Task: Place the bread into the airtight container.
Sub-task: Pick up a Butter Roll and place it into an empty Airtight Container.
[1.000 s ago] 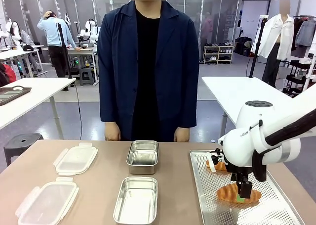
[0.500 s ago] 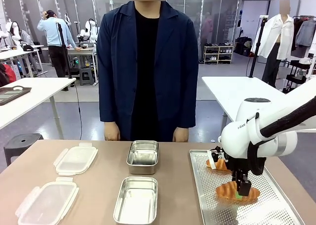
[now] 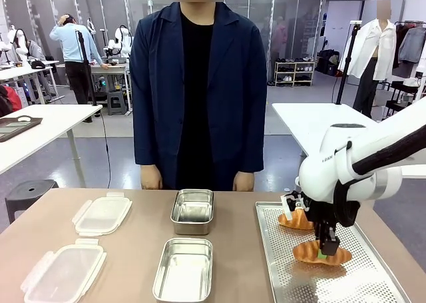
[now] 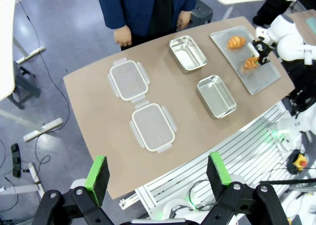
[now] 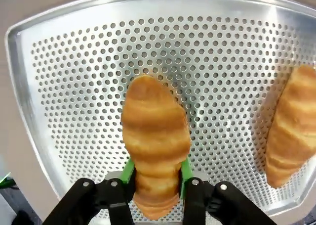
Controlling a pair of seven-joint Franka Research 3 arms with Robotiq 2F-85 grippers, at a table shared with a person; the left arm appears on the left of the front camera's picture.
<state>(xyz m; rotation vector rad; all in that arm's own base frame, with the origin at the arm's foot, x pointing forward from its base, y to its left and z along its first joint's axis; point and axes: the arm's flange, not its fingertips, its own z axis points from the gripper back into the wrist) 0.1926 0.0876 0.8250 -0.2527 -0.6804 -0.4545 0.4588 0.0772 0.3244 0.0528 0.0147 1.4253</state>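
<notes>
The right jaws are clenching the nearer croissant (image 5: 155,146) across its width, a hold firm enough for carrying, just over the perforated tray (image 5: 74,76). The nearer steel container (image 3: 184,270) is sitting lidless to receive it, and the left jaws are hanging released and empty, high above the surface (image 4: 94,116).

Right claw (image 3: 324,251) points down, clamped tight; left claw (image 4: 157,171) spread wide.

Reads as an open robotics lab hall. Told by a white worktable (image 3: 40,124) at mid left and another (image 3: 319,124) at mid right, a shelf rack (image 3: 294,73) upper right, glass partitions (image 3: 133,0) along the top, a second person (image 3: 72,40) at a bench upper left, bare grey floor (image 4: 64,42).
</notes>
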